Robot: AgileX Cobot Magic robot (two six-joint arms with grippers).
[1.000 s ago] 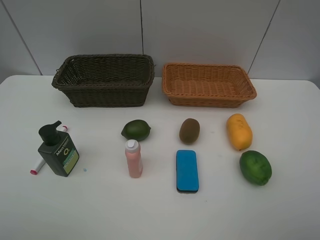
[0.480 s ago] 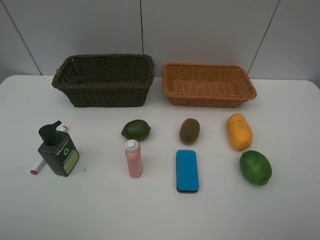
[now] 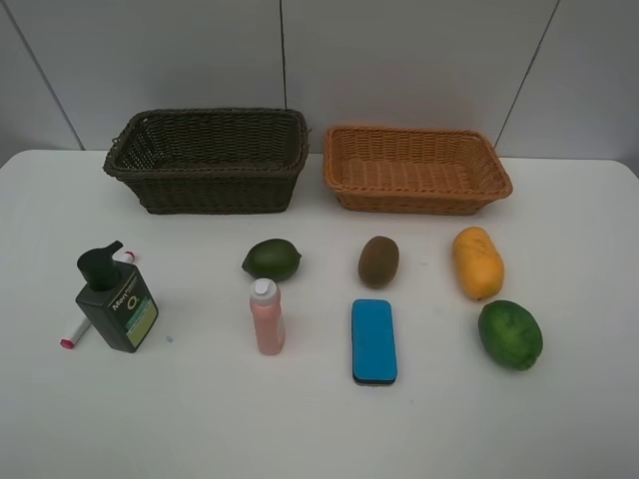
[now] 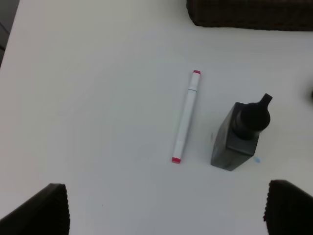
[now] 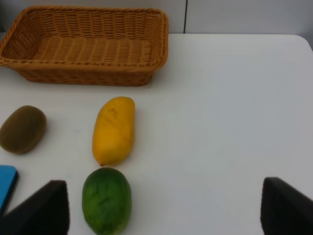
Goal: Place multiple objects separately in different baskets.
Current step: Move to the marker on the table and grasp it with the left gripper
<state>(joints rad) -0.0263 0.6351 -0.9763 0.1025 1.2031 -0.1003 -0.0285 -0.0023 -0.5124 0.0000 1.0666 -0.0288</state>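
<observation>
Site: a robot test lab, staged layout. Evidence: bare white bench [image 3: 589,429] set against a plain grey panel wall [image 3: 399,60] with dark seams. Dark basket [image 3: 205,190] and tan basket [image 3: 414,200] sit side by side at the back. In front, mixed items, e.g. kiwi [image 3: 378,261], mango [image 3: 477,262], eraser [image 3: 373,341], pump bottle [image 3: 118,299], lie spaced apart in two rows.

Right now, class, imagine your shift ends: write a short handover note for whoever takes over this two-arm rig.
Left gripper: jaws open, empty, short of the table items, facing the pump bottle and white-pink tube.
Right gripper: jaws open, empty, short of the table items, facing the mango and a green fruit.
Dark brown basket and orange-tan basket both hold nothing.
Also on the table: pink bottle, blue eraser, kiwi, second green fruit.
Done: nothing. Left: sort all eight.
</observation>
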